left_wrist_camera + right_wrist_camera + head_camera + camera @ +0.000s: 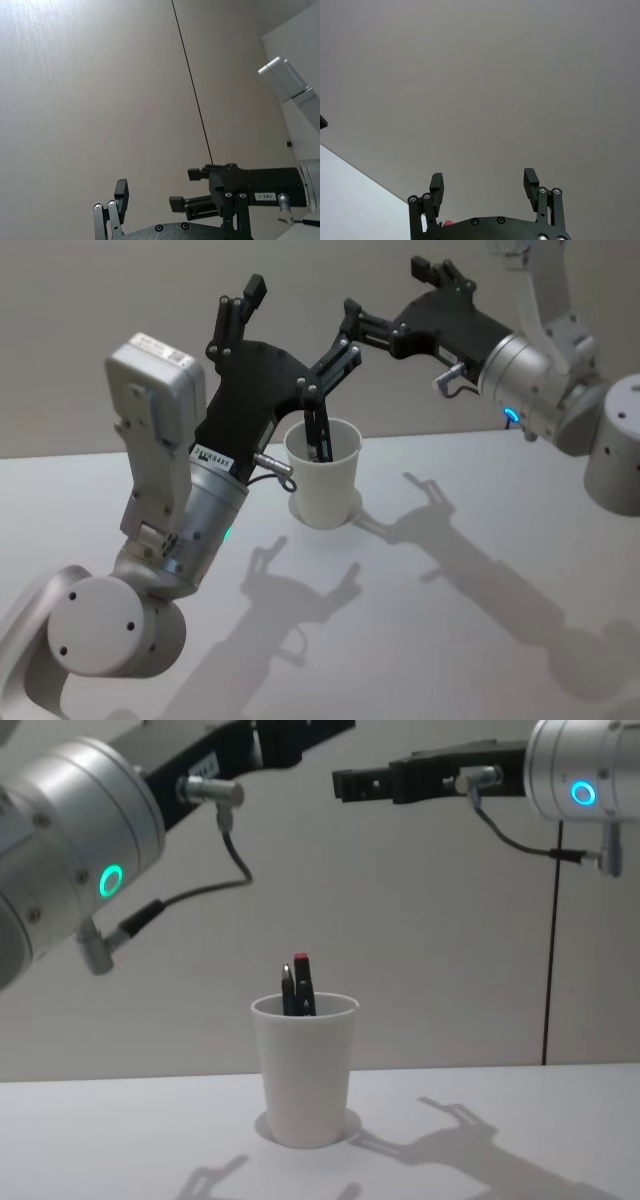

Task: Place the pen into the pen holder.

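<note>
Table (480, 640): pale grey-white surface spanning the lower half of the head view, carrying the arms' shadows; a plain beige wall stands behind it.

Left arm (165, 530): silver and white links rising from 7 o'clock in the head view toward the centre, with a green ring light showing in the chest view.

Right arm (560, 390): silver body entering from 2 o'clock in the head view, blue ring light on its wrist.

Left gripper (300, 325): black, held in the air above and in front of the cup, at about 11 o'clock from it in the head view. Its fingers (121, 195) are spread wide, with nothing between them.

Right gripper (385, 300): black, raised well above the table at 1 o'clock from the cup, pointing toward the left gripper. Its fingers (530, 182) stand apart, gripping nothing.

Pen holder (304, 1070): plain white tapered cup with rolled rim, upright on the table at the middle of the chest view, apart from both grippers.

Pen (301, 988): slim dark stick standing inside the pen holder, leaning against the wall, red end cap uppermost and projecting just above the rim. In the head view it appears as a dark line within the cup mouth (322, 440).
</note>
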